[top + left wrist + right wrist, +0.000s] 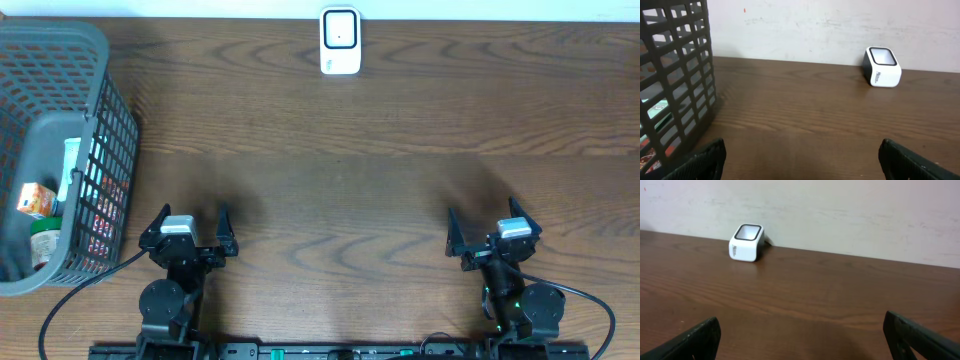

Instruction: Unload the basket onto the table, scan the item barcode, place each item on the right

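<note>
Left gripper (192, 218): bench's near edge, fingers spread wide, empty.
Right gripper (488, 225): near edge, fingers spread wide, empty.
Items: carton (36, 200) and jar (45, 245), inside the basket (105, 190) at the left edge.
Scanner (340, 41): far edge, middle.
Risk: fingers could snag the basket mesh or tip it when reaching in.

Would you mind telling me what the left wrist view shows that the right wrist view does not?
Only the left wrist view shows the dark mesh basket at its left edge, with coloured packaging visible through its wall, and the left gripper, open and empty. Only the right wrist view shows the right gripper, also open and empty. Both show the white scanner standing at the back of the wooden table, near the pale wall.
</note>
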